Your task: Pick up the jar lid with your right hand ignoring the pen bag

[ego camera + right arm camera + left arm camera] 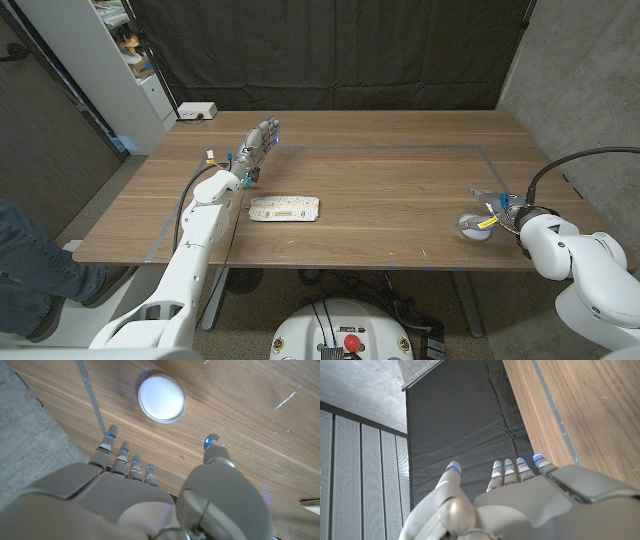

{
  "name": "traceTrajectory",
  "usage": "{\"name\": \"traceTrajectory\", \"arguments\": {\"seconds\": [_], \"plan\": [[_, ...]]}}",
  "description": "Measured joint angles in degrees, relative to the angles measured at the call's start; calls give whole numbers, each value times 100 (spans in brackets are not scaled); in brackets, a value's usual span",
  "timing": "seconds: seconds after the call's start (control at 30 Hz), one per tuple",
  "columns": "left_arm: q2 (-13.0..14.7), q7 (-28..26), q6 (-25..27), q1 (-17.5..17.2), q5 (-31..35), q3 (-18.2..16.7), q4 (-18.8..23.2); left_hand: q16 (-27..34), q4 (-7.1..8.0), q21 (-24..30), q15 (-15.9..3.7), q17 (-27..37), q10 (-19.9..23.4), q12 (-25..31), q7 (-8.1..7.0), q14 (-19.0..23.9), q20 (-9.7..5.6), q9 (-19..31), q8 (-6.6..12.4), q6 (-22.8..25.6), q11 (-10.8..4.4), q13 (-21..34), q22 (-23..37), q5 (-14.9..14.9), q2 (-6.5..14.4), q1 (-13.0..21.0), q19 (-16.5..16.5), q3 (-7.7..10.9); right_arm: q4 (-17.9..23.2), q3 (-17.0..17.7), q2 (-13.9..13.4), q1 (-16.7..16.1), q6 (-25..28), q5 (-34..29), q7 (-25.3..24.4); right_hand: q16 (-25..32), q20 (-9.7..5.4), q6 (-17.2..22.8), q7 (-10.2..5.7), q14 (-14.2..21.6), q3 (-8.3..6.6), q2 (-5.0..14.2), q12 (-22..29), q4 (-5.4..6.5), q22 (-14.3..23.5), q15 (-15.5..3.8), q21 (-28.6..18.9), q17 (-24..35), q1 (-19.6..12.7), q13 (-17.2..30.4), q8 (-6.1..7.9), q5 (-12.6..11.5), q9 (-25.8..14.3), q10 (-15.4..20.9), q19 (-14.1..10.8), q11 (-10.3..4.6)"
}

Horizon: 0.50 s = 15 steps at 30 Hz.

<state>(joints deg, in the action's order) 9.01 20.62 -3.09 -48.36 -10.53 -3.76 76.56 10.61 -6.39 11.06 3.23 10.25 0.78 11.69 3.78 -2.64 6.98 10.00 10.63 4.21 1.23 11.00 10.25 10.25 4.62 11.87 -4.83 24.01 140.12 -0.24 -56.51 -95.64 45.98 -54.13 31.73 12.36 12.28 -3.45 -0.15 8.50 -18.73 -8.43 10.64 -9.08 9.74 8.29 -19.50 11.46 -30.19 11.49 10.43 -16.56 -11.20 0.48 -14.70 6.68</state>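
**Right hand over the lid, nothing held yet**

Your wooden table [400,165] carries just a few things, well apart from one another. The pen bag [284,208] lies near the front edge, left of the middle, close beside your left arm. It is the decoy, and its distance from the lid means the right arm need not pass anywhere near it.

Your left hand [258,145] is raised over the table's left part, fingers straight and close together, holding nothing. It seems parked there, clear of the work.

Your right hand [155,467] is poised over the front right corner of the table. The wrist view shows its fingers apart and the thumb set wide, with nothing between them, a spread that looks made ready to close round the rim.

The jar lid [161,398] lies flat on the wood just beyond those fingertips, not yet touched. It sits low, so the grasp will probably need the fingertips right down at the table.
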Motion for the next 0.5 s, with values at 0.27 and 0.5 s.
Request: {"name": "traceTrajectory", "arguments": {"seconds": [0.27, 0.5], "plan": [[3, 20, 3, 38, 0, 1, -76, 0, 0, 0, 0, 0, 0, 0, 10, 0, 31, 0, 0, 52, 0, 8, 0, 0, 0, 0, 31, 0, -63, -375, -251, 200, 388, 40, 6, 0, 0, -47, 16, 33, 23, 0, 0, 23, 28, 32, 0, 0, 0, -4, 0, -42, 0, 0, -82, 0], [12, 35, 3, 63, 0, 1, -107, 0, 0, 0, 0, 0, 0, 0, 10, 0, 30, 0, 0, 52, 0, 8, 0, 0, 0, 0, 30, 0, -121, -687, -459, 387, 684, 168, -104, 0, -7, -47, 16, 34, 23, -24, 0, 23, 27, 33, 0, 1, -24, -4, 0, -88, 0, 0, -197, 0]]}}
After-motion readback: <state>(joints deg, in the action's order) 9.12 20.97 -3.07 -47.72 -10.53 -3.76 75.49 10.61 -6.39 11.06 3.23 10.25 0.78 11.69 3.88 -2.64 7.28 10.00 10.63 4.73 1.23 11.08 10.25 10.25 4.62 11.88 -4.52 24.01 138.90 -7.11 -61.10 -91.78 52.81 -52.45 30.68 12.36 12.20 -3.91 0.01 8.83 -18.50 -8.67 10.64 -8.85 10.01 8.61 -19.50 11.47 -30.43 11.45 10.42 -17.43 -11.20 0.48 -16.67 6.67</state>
